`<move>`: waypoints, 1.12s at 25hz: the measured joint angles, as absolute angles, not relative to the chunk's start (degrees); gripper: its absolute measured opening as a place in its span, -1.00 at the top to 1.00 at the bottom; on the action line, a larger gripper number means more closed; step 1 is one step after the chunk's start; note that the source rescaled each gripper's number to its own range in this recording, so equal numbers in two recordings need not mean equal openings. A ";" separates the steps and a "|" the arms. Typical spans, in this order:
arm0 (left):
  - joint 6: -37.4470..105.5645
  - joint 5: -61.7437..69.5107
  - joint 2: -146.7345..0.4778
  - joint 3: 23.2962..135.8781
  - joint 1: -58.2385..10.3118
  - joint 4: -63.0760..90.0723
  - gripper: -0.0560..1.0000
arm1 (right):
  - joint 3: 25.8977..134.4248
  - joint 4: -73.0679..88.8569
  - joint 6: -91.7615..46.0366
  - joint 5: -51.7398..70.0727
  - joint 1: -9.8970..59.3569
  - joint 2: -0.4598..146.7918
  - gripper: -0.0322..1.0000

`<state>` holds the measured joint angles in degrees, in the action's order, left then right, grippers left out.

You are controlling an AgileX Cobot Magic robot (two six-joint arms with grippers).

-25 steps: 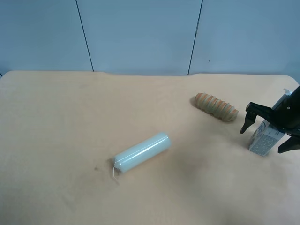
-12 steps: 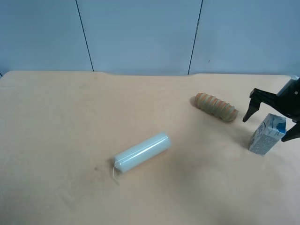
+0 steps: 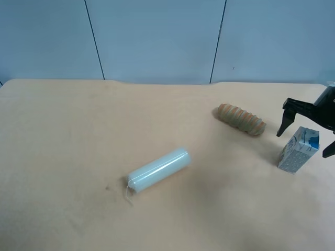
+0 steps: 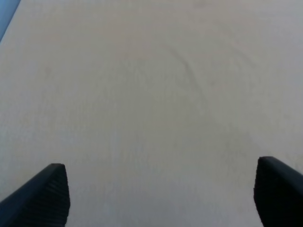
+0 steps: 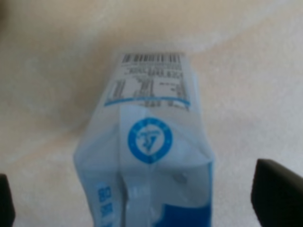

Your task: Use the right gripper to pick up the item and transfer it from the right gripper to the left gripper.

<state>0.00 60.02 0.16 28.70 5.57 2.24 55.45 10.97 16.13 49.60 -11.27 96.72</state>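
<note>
Desk [image 3: 78,136]: tan, matte top, seen from the exterior high view. Three items rest directly on it, all well apart.

1. Pale green cylinder [image 3: 158,170], near the desk centre, lying on its side. Its long axis runs 8 to 2 o'clock, with a thin thread at the 8 o'clock end.
2. Ridged orange-brown bread-like roll [image 3: 241,119], at 2 o'clock from the cylinder, lying with its axis 10 to 4 o'clock.
3. Milk carton [image 3: 298,149], white with blue print, standing on its base at 4 o'clock from the roll, near the 3 o'clock side of the desk.
</note>
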 joint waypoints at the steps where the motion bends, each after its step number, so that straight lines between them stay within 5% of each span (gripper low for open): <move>1: 0.00 60.02 0.16 28.70 5.57 2.24 -0.69 | 55.45 10.84 16.12 49.60 -11.27 96.72 -0.96; 19: 0.00 60.02 0.16 28.70 5.57 2.24 -0.69 | 55.45 11.16 16.62 47.88 -11.27 98.41 -0.82; 28: 0.00 60.02 0.16 28.70 5.57 2.24 -0.69 | 55.45 11.16 16.62 47.61 -11.27 98.41 -0.58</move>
<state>0.00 60.02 0.16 28.70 5.57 2.24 55.45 11.16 16.62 47.61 -11.27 98.41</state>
